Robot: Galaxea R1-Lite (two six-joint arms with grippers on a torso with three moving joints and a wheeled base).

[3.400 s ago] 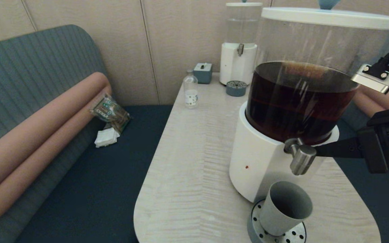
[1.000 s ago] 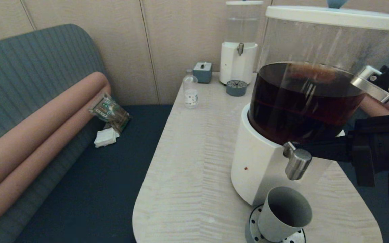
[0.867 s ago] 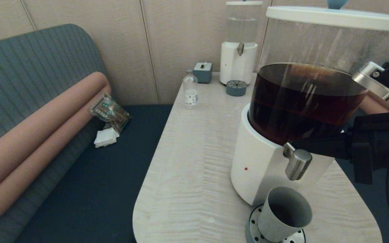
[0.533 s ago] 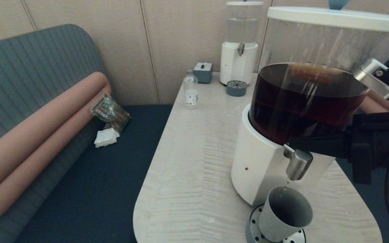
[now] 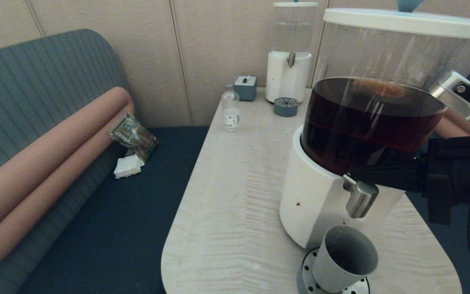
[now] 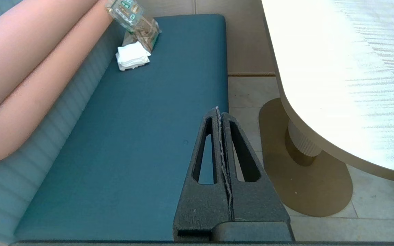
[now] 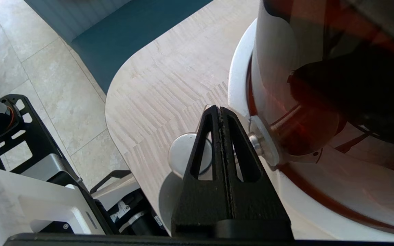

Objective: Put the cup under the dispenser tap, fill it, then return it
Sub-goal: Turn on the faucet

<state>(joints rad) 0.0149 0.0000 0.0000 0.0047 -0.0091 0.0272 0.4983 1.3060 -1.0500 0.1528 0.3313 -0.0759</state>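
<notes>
Pale wood-grain table [image 5: 235, 196] carries the matte grey cup [image 5: 343, 261] under the brushed-steel dispenser tap [image 5: 359, 200]; right gripper [image 7: 220, 111], fingers pressed together and holding nothing, rests on the tap, and the left gripper [image 6: 218, 111], also closed and empty, hangs above the bench.

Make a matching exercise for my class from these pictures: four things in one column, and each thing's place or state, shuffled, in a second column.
Things:
1. cup
2. right hand
3. left hand
4. glass bottle

Places or states:
A. shut, hanging over the blue bench seat
B. standing on the table's far end
C. on the perforated drip tray below the dispenser tap
D. shut, resting on the tap's top

Pairs: 1-C, 2-D, 3-A, 4-B
</notes>
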